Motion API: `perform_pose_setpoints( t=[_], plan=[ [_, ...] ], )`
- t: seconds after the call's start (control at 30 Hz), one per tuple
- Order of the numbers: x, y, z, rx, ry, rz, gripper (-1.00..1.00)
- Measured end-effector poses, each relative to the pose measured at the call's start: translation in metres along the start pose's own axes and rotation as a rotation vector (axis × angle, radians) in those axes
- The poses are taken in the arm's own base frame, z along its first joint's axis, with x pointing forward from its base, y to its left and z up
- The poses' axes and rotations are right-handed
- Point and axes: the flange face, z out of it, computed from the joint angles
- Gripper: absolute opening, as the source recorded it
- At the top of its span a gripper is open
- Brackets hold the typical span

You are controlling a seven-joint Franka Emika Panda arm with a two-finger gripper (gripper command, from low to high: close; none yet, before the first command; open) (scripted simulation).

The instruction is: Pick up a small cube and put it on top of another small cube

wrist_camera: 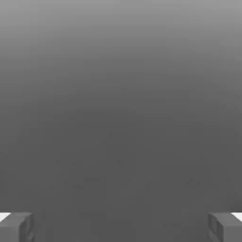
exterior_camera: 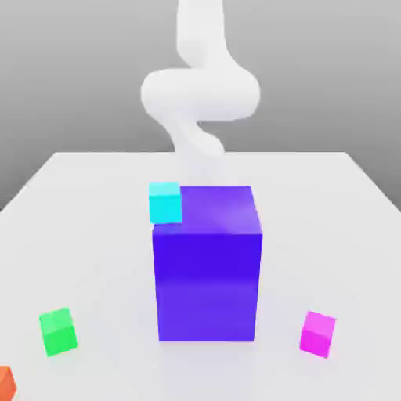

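The small magenta cube (exterior_camera: 317, 334) rests on the white table near the front, at the exterior view's right. The small bright green cube (exterior_camera: 59, 331), equal in size, sits near the front at the exterior view's left. A big blue-purple block (exterior_camera: 207, 266) stands between them. My white arm (exterior_camera: 200, 94) rises behind that block, far from both cubes. In the hand view my gripper (wrist_camera: 121, 227) is open, its two grey fingertips (wrist_camera: 16, 228) spread wide apart with nothing between them and only plain grey ahead.
A cyan small cube (exterior_camera: 165, 202) sits on top of the big block, by its near upper corner on the exterior view's left. An orange-red small cube (exterior_camera: 5, 384) lies at the front left corner. The white table (exterior_camera: 94, 235) stretches around the block.
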Motion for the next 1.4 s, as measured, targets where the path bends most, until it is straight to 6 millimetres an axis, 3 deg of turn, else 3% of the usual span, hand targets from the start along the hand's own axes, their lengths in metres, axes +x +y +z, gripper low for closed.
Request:
perform_pose_setpoints(
  t=[0.17, 0.37, 0.53, 0.7, 0.8, 0.97, 1.0, 1.23, 1.4],
  plan=[
    [-0.044, -0.013, 0.109, -0.042, -0.168, -0.199, 0.00],
    [-0.126, -0.011, 0.219, -0.085, -0.355, -0.441, 0.00],
    [-0.209, 0.008, 0.291, -0.120, -0.505, -0.648, 0.00],
    [-0.301, 0.042, 0.342, -0.149, -0.653, -0.874, 0.00],
    [-0.341, 0.071, 0.366, -0.171, -0.722, -0.971, 0.00],
    [-0.373, 0.099, 0.408, -0.174, -0.736, -0.990, 0.00],
    [-0.377, 0.103, 0.413, -0.174, -0.736, -0.990, -1.00],
    [-0.377, 0.103, 0.412, -0.175, -0.737, -0.990, -1.00],
    [-0.353, 0.080, 0.376, -0.175, -0.737, -0.991, -1.00]
  ],
)
